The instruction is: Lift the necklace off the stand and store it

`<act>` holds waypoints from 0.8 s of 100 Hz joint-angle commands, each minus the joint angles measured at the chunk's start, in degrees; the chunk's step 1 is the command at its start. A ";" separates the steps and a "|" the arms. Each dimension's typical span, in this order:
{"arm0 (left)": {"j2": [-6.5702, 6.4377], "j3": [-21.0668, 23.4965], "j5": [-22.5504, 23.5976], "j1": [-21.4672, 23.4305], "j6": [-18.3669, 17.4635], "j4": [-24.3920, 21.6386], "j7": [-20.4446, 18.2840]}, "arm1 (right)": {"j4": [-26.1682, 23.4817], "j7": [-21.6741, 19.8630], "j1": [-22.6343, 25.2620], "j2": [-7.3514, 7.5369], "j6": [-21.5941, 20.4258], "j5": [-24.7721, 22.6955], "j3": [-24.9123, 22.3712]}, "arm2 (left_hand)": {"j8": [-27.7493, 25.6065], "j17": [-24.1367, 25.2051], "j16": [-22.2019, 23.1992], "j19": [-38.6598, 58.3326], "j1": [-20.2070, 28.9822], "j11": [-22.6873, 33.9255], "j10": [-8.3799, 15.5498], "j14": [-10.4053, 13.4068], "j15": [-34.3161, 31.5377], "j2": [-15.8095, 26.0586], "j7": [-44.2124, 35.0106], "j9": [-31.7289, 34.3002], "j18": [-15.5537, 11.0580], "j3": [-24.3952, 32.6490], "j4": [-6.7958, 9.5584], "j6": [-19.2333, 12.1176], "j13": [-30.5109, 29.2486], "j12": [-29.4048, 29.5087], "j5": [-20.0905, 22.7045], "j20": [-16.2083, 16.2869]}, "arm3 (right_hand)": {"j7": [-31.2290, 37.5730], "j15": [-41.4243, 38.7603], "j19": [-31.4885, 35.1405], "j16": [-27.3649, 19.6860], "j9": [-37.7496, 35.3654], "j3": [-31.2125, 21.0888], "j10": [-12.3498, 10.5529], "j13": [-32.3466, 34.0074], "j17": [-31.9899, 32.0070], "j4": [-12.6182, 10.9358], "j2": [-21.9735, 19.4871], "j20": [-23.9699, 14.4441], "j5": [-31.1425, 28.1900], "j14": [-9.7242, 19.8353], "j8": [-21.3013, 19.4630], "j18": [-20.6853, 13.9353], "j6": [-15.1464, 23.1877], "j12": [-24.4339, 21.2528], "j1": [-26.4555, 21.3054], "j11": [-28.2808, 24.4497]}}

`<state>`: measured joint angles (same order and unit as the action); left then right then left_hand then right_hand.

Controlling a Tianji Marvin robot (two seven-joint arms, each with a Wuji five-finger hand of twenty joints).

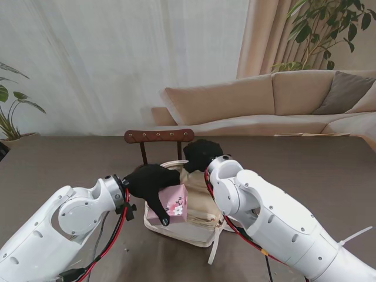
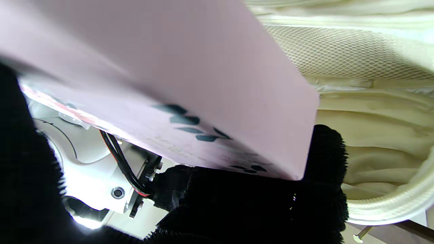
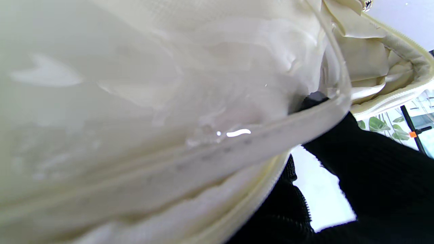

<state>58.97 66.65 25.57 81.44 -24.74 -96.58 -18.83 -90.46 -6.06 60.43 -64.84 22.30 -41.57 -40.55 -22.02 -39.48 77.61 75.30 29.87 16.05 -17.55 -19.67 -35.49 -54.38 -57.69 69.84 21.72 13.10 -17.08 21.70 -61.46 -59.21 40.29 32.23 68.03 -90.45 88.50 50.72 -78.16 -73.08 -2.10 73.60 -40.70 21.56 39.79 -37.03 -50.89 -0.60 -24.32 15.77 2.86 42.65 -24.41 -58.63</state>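
The necklace stand [image 1: 158, 136], a dark wooden bar with pegs on two legs, rises behind a cream fabric bag [image 1: 197, 226]; I see no necklace on it. My left hand [image 1: 151, 181], in a black glove, is shut on a pink flower-printed box [image 1: 170, 205] held over the bag's left rim. In the left wrist view the pink box [image 2: 169, 67] fills most of the picture above my left hand [image 2: 237, 203], with the bag's mesh pocket [image 2: 339, 51] behind. My right hand [image 1: 202, 154] grips the bag's far rim. Its fingers [image 3: 373, 162] pinch the zipper edge [image 3: 271, 139].
The brown table [image 1: 70, 164] runs wide to both sides. A beige sofa [image 1: 264, 100] and curtain stand behind it, with plants at the far left and back right. A white strap [image 1: 216, 244] hangs from the bag toward me.
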 commanded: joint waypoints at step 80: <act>1.68 -7.96 -0.90 -6.86 -0.78 12.11 4.29 | -4.28 -2.02 5.71 0.47 -5.72 5.34 -5.08 | -3.46 0.49 2.24 -1.24 28.62 1.50 3.37 4.30 -12.02 8.71 -23.82 2.20 -1.91 39.55 6.39 -8.05 -4.99 -0.82 4.01 0.46 | 1.68 -3.24 3.64 0.61 -5.14 -5.36 1.87 1.93 -23.15 -0.32 0.07 -1.57 -1.62 5.79 -0.58 -0.44 -0.48 0.50 -2.43 -4.70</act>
<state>59.91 58.94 24.32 74.75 -26.01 -84.78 -13.88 -94.23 -7.46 65.70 -64.33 16.92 -36.20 -45.82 -22.02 -39.48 77.61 75.28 29.87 16.05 -17.55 -19.67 -35.49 -54.38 -57.70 69.84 21.73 13.10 -17.08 21.70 -61.46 -59.21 40.29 32.32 68.04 -90.77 88.52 50.86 -78.16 -73.28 -2.10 73.61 -40.70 21.67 39.81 -37.03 -50.94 -0.59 -24.32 15.76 1.01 42.65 -24.46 -59.34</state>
